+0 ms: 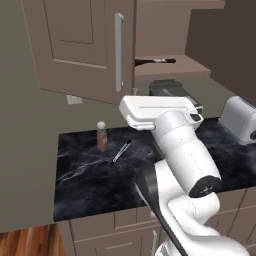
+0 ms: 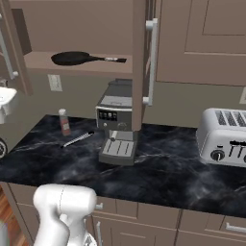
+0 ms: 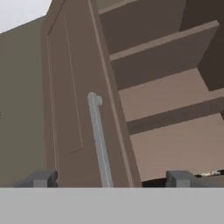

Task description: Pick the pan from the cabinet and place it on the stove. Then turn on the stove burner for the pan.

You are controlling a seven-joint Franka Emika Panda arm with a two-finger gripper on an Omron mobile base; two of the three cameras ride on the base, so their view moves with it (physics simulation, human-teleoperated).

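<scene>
End effector [image 3: 111,180] wide open, empty, facing the cabinet [image 3: 166,105]; pan [image 2: 77,58] looks rigid, hefty — grab its thin handle.

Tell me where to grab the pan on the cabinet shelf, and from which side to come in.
Probably the handle. The pan lies flat on the lowest shelf of the open cabinet; its long thin handle runs along the shelf toward the right-hand door. Come in from the open front, jaws closing across the handle near the bowl. The gripper is open, facing the left door's bar.
</scene>
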